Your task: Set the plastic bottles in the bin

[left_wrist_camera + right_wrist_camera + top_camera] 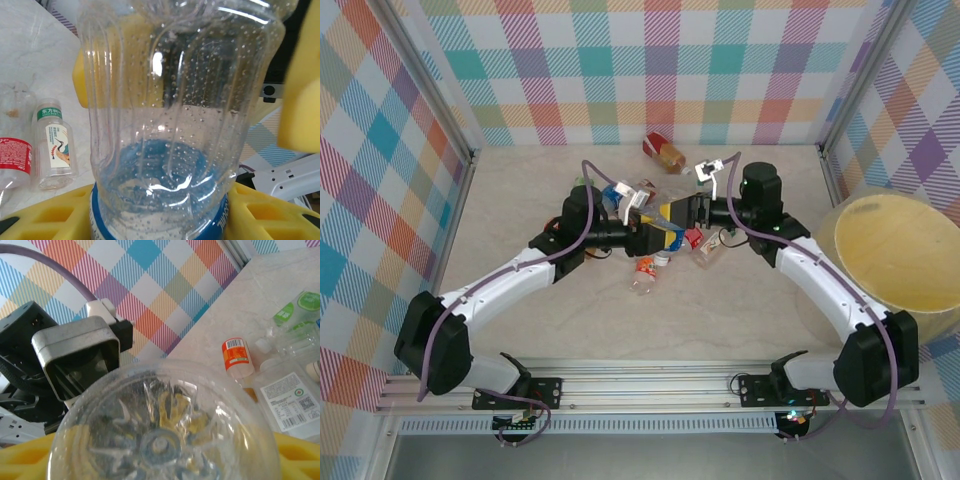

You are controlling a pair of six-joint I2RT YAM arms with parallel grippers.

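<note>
The left gripper [658, 236] clamps the blue-labelled bottle [165, 125], but I can't tell whether the right gripper [680, 211] grips its base, so an early release could drop it.

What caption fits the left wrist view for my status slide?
Left pincer clamps a clear blue-labelled bottle; a small green-capped bottle rests on the pale table nearby.

A robot lab cell: checkered walls [620, 70], aluminium frame [650, 385].
</note>
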